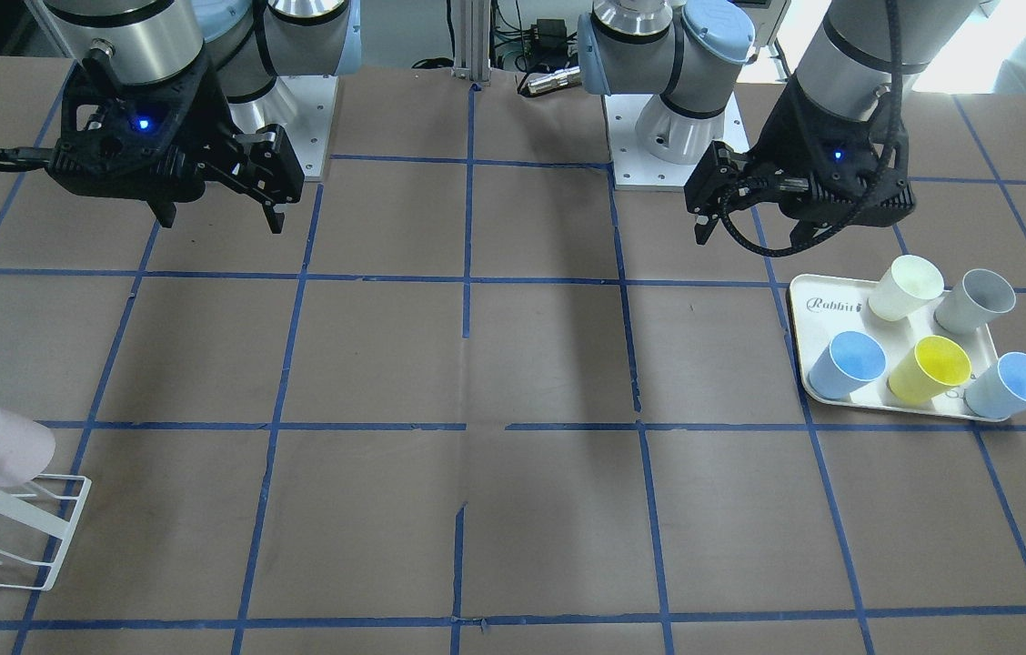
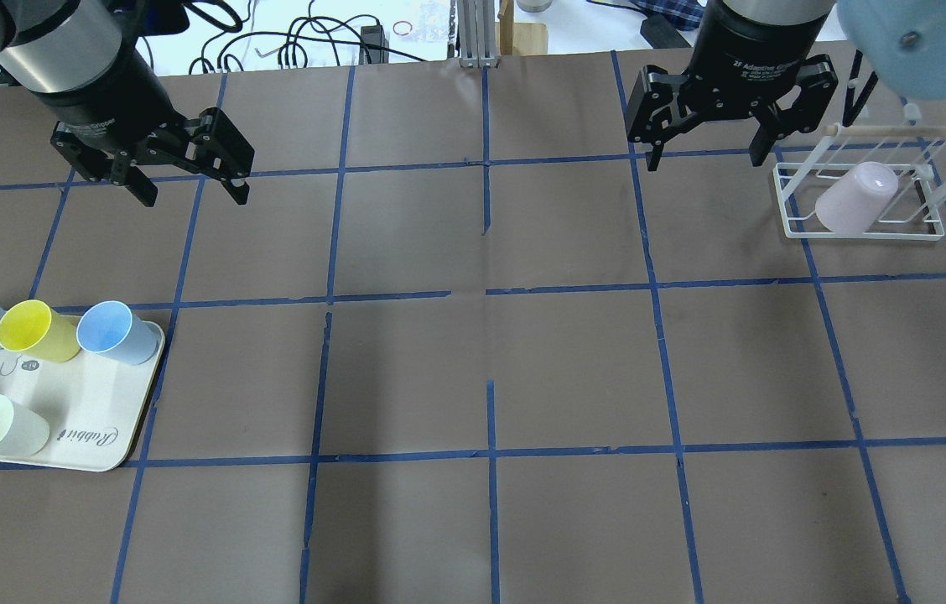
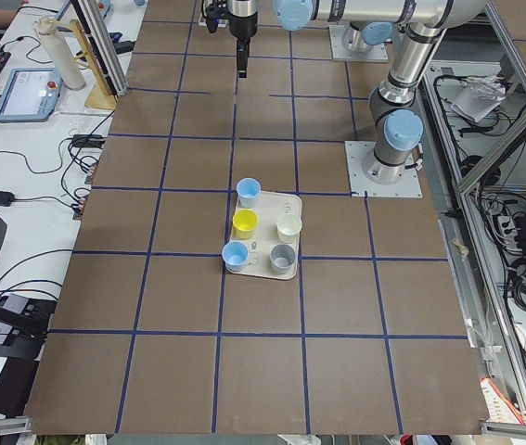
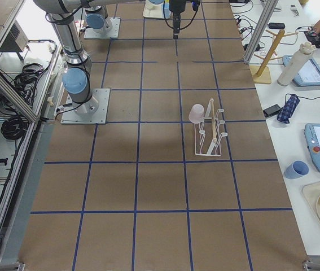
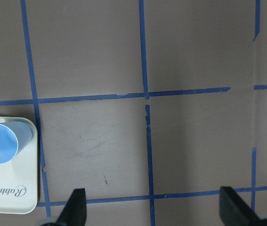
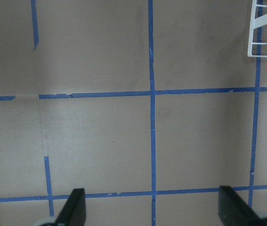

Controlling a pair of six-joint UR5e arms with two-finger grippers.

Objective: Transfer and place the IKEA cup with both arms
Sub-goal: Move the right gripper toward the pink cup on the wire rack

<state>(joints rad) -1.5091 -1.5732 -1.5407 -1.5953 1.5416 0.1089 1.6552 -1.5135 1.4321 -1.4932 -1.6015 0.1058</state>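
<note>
L gripper [image 2: 192, 191]: held up at the back-left, jaws spread wide, nothing between them.
Tray [image 2: 79, 411]: set at the left edge of the table [image 2: 481, 369]; five cups [image 2: 116, 331] are stood on it (two blue, one yellow, one cream, one grey). A free patch is left by the lettering [image 2: 91, 436], judged the likely drop spot.
Table ctr: brown surface w/ a blue tape grid, judged the natural hand-over zone.
R gripper [image 2: 708, 158]: held up near the rack [image 2: 859, 236], on its ctr-ward side and apart from it; jaws wide, nothing held.
Rack: white wire frame w/ a wooden rod [image 2: 917, 131] across the top, at the back-right.
Pink cup [image 2: 855, 199]: found on the rack, tipped over, base up and mouth slanted down. Whether a prong sits inside it cannot be told. Pale pink, smooth, tapered, no handle, glossy base.
Step in hand: pick-up by the R arm is judged next; nothing is gripped yet.
How done well: jaws to be set across the cup's side wall approx mid-height and matched to its tilt. The cup is to be drawn off along its own axis so the light rack isn't dragged. Squeeze to be kept gentle, as thin plastic is likely to flex. Room to be left on the wall for the L gripper at hand-over.
</note>
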